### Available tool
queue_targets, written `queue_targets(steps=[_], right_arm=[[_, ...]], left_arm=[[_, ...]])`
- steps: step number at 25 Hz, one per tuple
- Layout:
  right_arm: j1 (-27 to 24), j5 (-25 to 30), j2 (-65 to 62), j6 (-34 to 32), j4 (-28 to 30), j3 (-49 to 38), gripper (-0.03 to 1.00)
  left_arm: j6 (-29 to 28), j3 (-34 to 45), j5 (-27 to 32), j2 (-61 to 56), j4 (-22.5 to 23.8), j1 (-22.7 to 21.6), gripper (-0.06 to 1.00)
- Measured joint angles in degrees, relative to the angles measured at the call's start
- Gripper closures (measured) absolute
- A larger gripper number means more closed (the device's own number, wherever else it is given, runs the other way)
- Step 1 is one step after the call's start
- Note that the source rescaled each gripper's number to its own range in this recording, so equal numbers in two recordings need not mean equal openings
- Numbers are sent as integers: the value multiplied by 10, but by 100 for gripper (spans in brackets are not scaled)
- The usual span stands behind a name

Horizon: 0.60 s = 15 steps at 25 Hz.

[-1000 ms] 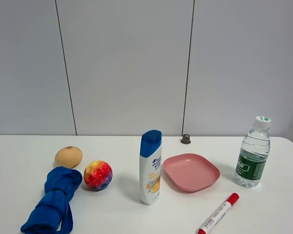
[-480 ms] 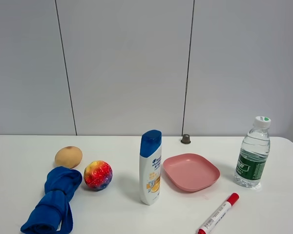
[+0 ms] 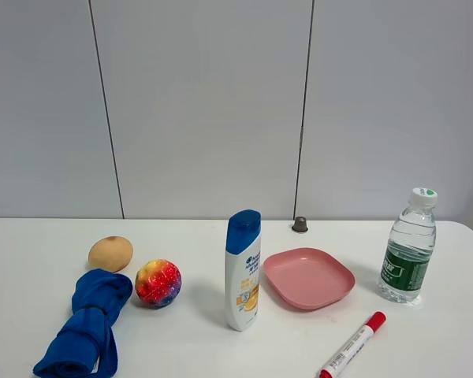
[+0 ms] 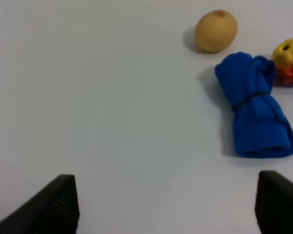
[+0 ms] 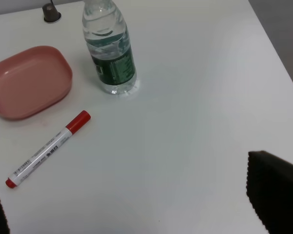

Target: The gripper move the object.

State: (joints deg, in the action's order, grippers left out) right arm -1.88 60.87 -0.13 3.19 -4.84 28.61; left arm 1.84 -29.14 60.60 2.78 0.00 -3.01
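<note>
On the white table stand a white shampoo bottle with a blue cap [image 3: 243, 270], a pink plate [image 3: 308, 277], a water bottle [image 3: 408, 248] and a red-capped marker [image 3: 353, 345]. To the left lie a tan potato-like object [image 3: 110, 253], a multicoloured ball [image 3: 158, 283] and a rolled blue cloth [image 3: 87, 324]. Neither gripper shows in the exterior high view. The left gripper [image 4: 168, 214] is open and empty, well short of the blue cloth [image 4: 256, 108]. The right gripper [image 5: 136, 214] is open and empty, hovering off the marker [image 5: 49, 148] and water bottle [image 5: 110, 53].
A small dark knob [image 3: 300, 224] sits at the table's back edge by the wall. The table's right edge [image 5: 283, 58] runs well away from the water bottle. The pink plate [image 5: 29, 80] lies beside the bottle.
</note>
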Motion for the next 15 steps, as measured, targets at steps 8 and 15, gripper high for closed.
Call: queue_targets(steps=[8, 15], right_arm=[[0, 0, 0, 0, 0, 0, -3], [0, 0, 0, 0, 0, 0, -3]], left_arm=[[4, 0, 0, 0, -3, -11, 33], [4, 0, 0, 0, -3, -11, 33]])
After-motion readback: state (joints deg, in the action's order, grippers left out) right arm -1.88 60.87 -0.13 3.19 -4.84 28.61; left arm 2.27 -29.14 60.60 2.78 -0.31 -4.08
